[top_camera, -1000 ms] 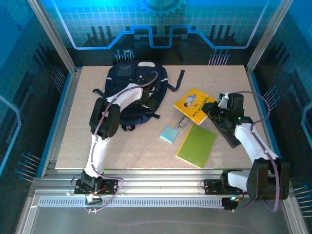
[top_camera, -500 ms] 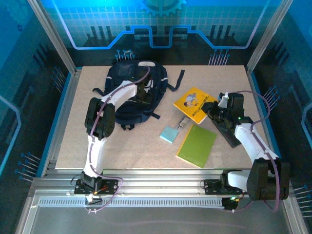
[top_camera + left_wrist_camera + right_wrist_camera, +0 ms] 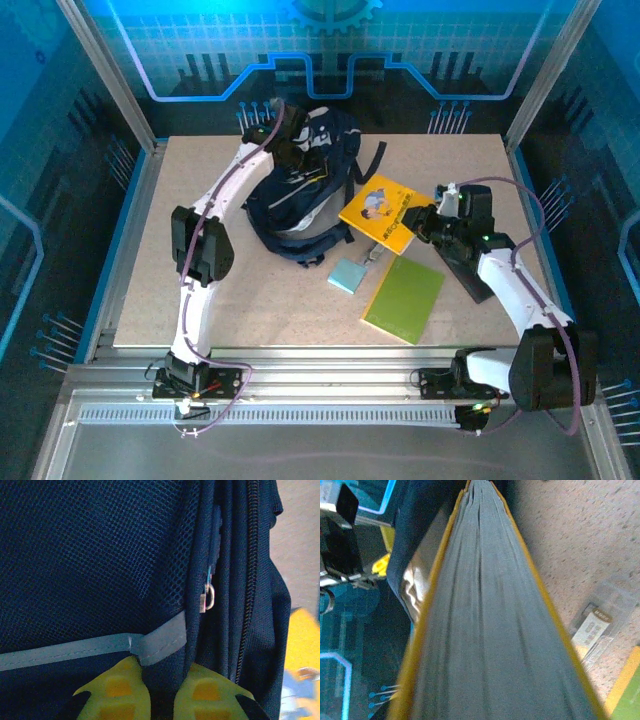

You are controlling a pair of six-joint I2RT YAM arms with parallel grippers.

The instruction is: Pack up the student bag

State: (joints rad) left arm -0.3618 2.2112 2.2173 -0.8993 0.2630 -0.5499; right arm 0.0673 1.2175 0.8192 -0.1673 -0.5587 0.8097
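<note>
Right, your left gripper [image 3: 288, 143] is pinched tight on a fold of the student bag [image 3: 300, 190], which sits at the far left-centre of the table [image 3: 480, 170] with its upper end raised at the back edge. Your right gripper [image 3: 428, 222] is closed narrow on the edge of the yellow book [image 3: 378, 210], just beside the bag. On the speckled beige tabletop nearer you lie a green book [image 3: 403, 297] and a small pale blue pad [image 3: 347, 274], apart from each other, and blue-lit panels [image 3: 330, 50] wall the cell.
</note>
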